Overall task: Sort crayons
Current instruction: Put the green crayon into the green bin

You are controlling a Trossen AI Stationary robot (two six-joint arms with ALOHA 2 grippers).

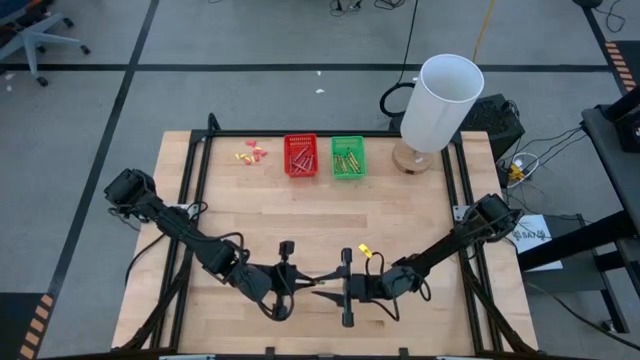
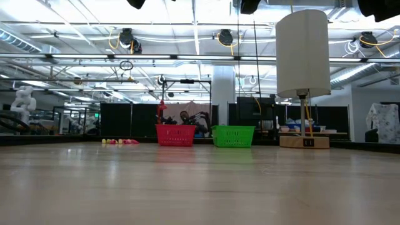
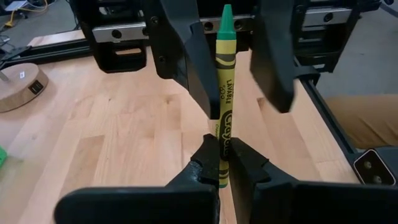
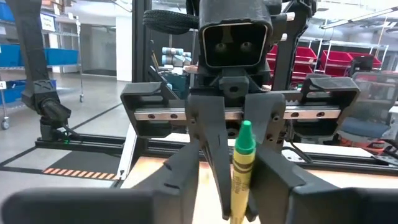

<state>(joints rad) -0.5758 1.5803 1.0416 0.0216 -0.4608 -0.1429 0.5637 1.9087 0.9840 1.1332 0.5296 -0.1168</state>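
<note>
A yellow-green crayon (image 3: 222, 93) with a green tip hangs above the table's near middle, between my two grippers. My left gripper (image 3: 222, 167) is shut on its blunt end and reaches in from the table's left (image 1: 298, 283). My right gripper (image 1: 330, 285) faces it from the right, open, with one finger (image 3: 185, 62) close beside the crayon's tip end and the other finger (image 3: 273, 62) clearly apart. The right wrist view shows the crayon (image 4: 242, 163) between that gripper's fingers. More crayons lie in the red basket (image 1: 300, 156) and the green basket (image 1: 347, 157) at the far edge. My left gripper pinches the crayon's blunt end (image 3: 221, 148) between its two fingertips. The fingers slant in from the table's left and cross the crayon near its lower end. The crayon sticks up from them, lifted clear of the table, its green tip (image 3: 226, 15) pointing up. My right gripper: I cannot tell whether its nearer finger touches the crayon.
A white-shaded lamp (image 1: 438, 100) on a round wooden base stands at the far right. Small yellow and pink scraps (image 1: 252, 152) lie left of the red basket, and a yellow tag is on my right arm. Bare wood lies between the baskets and the grippers.
</note>
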